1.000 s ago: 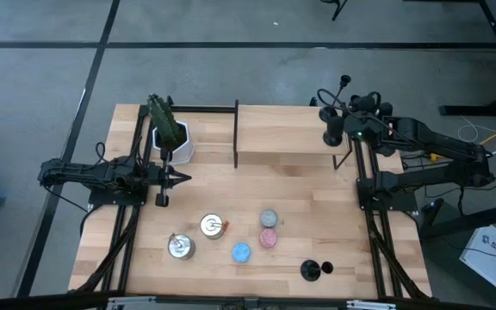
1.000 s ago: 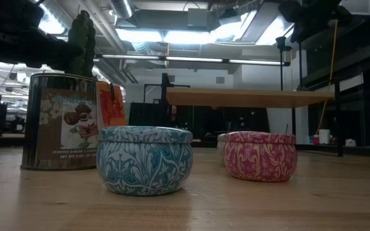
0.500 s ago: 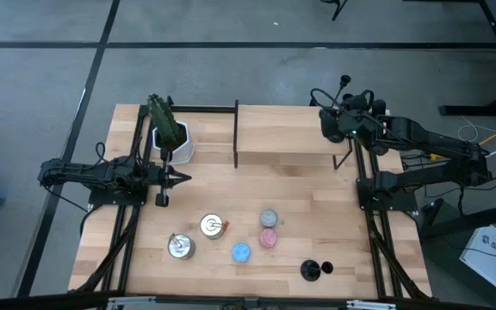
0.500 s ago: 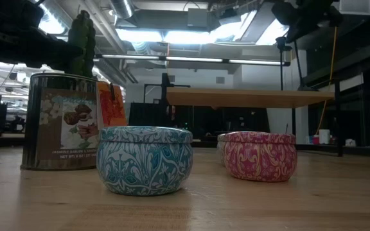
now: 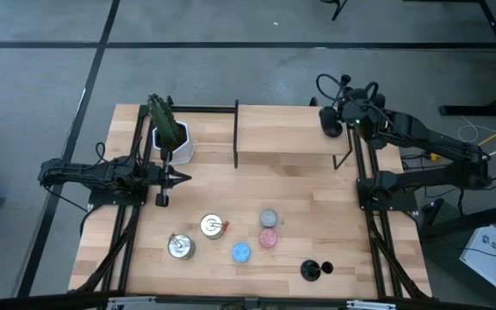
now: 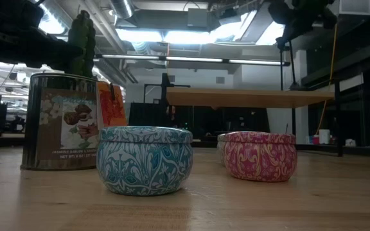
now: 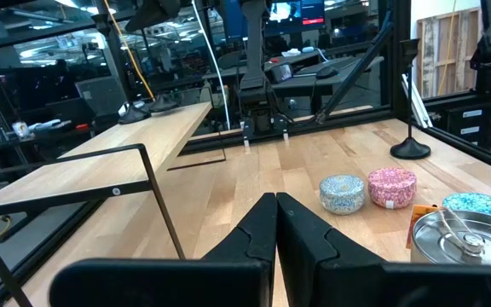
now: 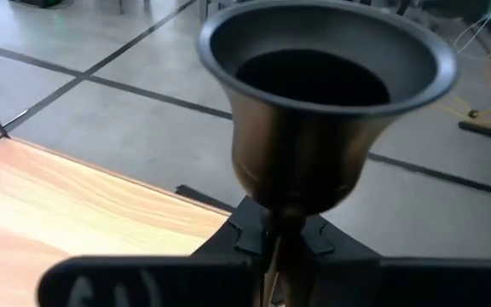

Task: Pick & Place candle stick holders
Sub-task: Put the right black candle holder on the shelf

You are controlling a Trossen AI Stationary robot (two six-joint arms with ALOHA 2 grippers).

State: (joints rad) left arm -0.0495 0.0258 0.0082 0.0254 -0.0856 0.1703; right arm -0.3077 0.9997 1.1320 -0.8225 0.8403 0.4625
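Over the far right corner of the wooden table [image 5: 317, 215], by the raised shelf [image 5: 287, 136], the right gripper [image 8: 281, 228] pinches a holder [image 8: 318, 102] by its thin stem, fingers narrow. To seat it well it should stay upright and come down level, base flat on the shelf. The left gripper [image 7: 276, 223] waits at the left edge, fingers pressed together. Another holder [image 5: 314, 269], matte black with a round flat base, stands near the front edge. The held cup is smooth, bell-shaped metal.

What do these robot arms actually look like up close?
Both are slim, dark, jointed arms with black cables looped along them. The left gripper ends in two matte black fingers that taper to a wedge. The right gripper is the same dark build, with a small green light near its wrist.
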